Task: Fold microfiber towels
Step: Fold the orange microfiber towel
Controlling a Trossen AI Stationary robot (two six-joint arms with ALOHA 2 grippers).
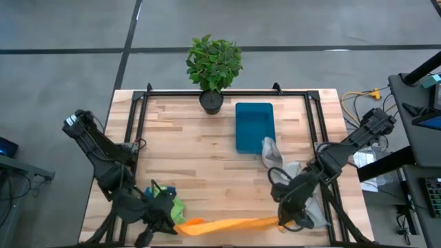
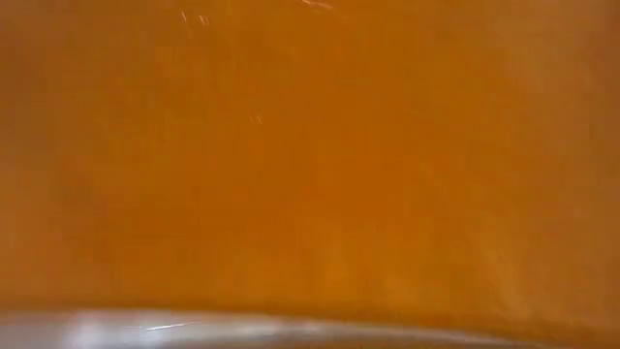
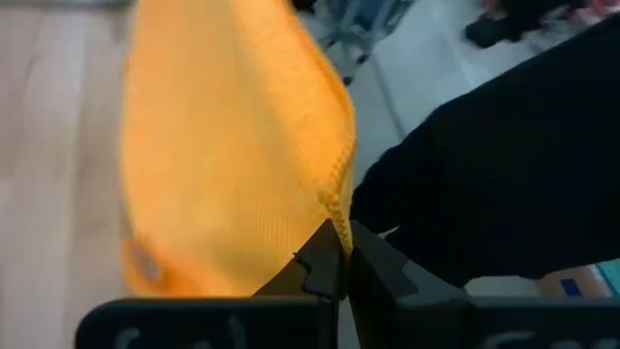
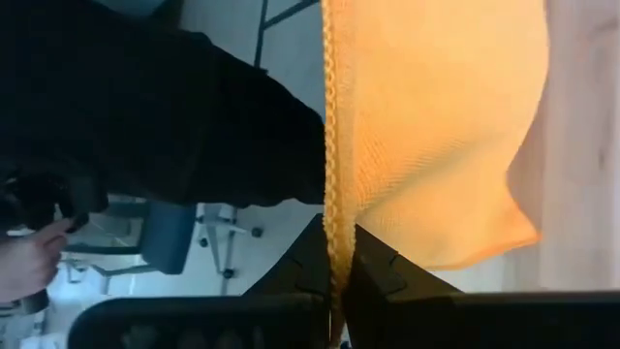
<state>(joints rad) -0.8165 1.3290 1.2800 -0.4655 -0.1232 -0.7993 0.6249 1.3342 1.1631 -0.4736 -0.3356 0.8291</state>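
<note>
The orange towel (image 1: 227,224) is stretched out as a long, narrow band along the near edge of the desk (image 1: 193,158), held at one end by the left gripper (image 1: 172,224) and at the other by the right gripper (image 1: 284,222); from above it looks pulled nearly straight, thicker and a little bunched toward the left end. In the left wrist view the fingers (image 3: 320,276) are pressed together on the cloth's stitched hem, and the fabric fans out beyond them as a broad sheet with a fine knit texture; in the right wrist view the fingers (image 4: 373,267) are likewise clamped on a corded edge, which runs straight away from them (the weave shows as tiny loops). The low view is filled entirely by orange fabric, so the towel appears to hang right in front of that camera, though little else can be made out there. Just beside the left gripper lies the lime green towel (image 1: 174,207), crumpled, with a bit of the blue towel (image 1: 168,191) showing next to it; the pale grey towel (image 1: 293,172) lies rumpled on the right side of the desk, partly under the right arm, one end reaching up to touch the teal bin (image 1: 253,124); a potted plant (image 1: 213,65) stands at the far edge; a person's hand (image 4: 29,262) shows in the room beyond.
</note>
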